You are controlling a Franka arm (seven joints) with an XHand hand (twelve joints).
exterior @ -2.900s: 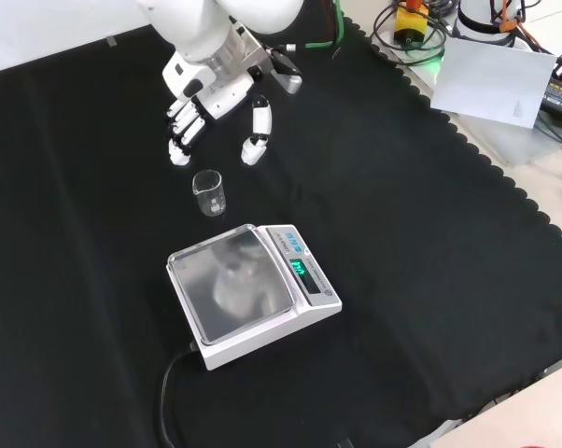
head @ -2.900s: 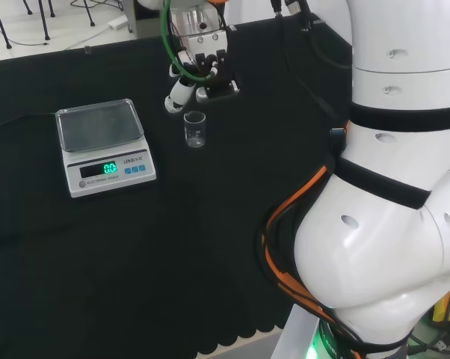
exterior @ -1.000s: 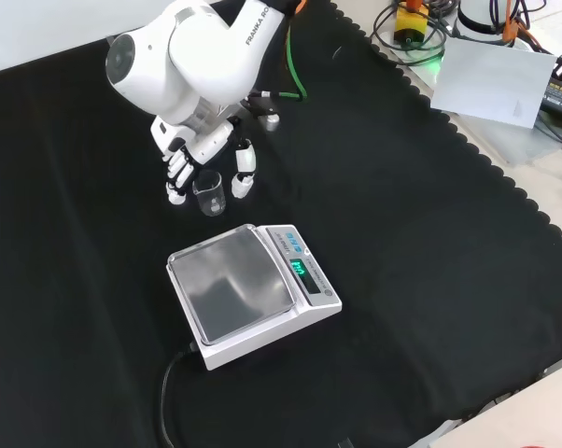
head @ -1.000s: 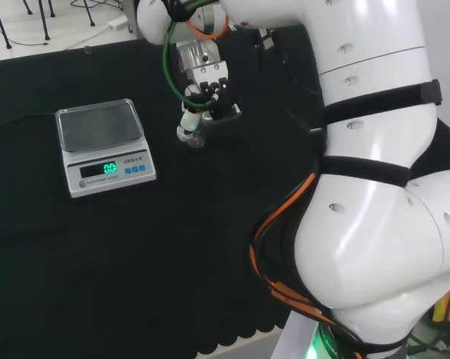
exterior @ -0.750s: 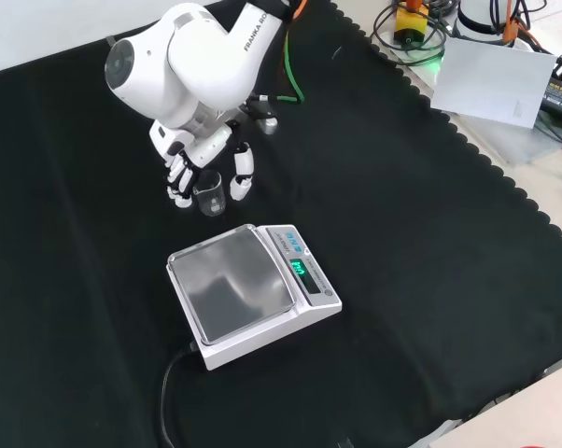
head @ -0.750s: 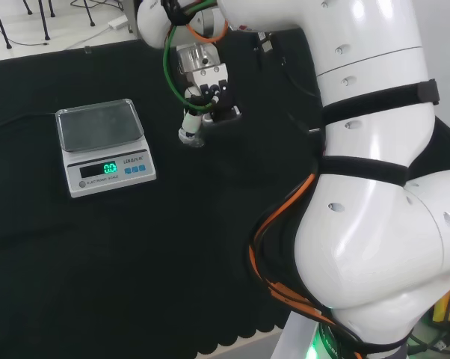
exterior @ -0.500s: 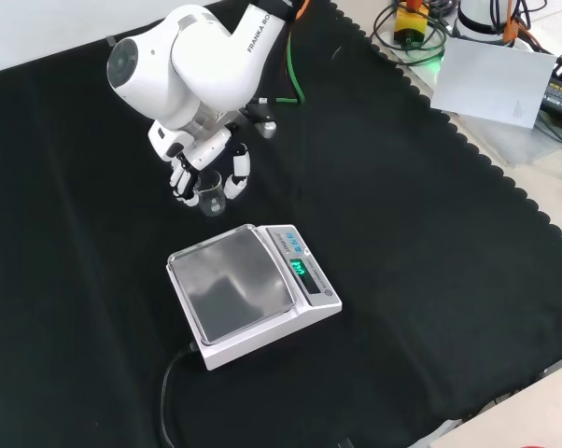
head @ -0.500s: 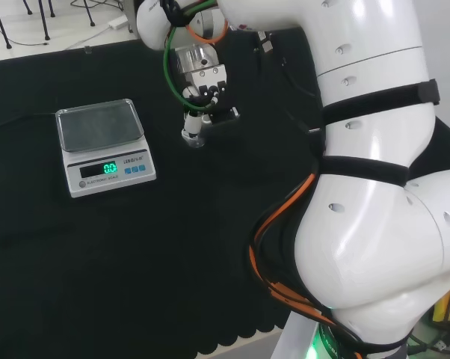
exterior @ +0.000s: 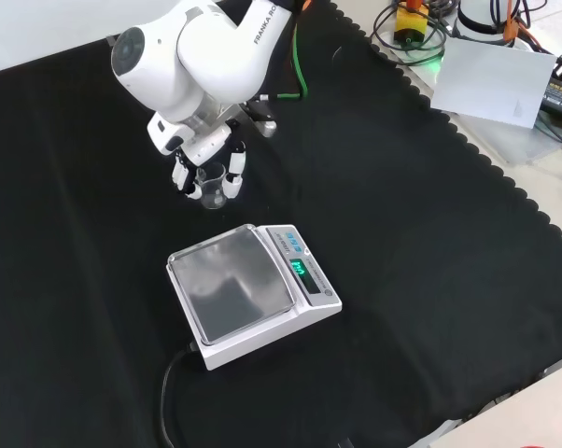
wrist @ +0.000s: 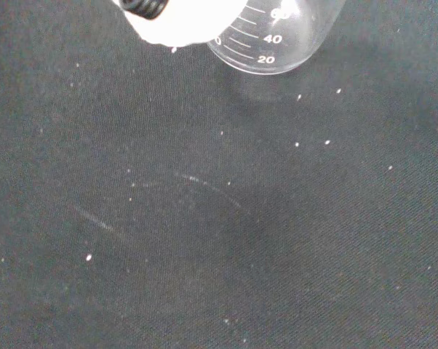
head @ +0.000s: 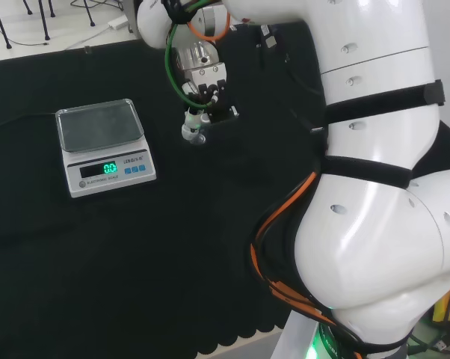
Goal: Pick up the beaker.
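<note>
The beaker [exterior: 210,183] is a small clear glass with printed graduation marks [wrist: 273,40]. The hand [exterior: 195,161] is closed around it, with fingers [exterior: 183,177] on one side and the thumb [exterior: 235,174] on the other. In the head view the hand [head: 202,86] hangs over the beaker [head: 197,134] and hides most of it. In the wrist view a white fingertip [wrist: 172,18] presses on the beaker's wall. The beaker's base seems to sit a little above the black cloth, with a faint shadow under it.
A white digital scale [exterior: 253,294] with a steel pan stands just in front of the beaker in the front view and to the left [head: 105,146] in the head view. Its black cable [exterior: 169,397] runs off the scale's near side. The arm's white links [head: 374,187] rise at the head view's right.
The hand came down over the beaker and its fingers and thumb closed on the glass. In the last half second hand and beaker rose slightly together.
</note>
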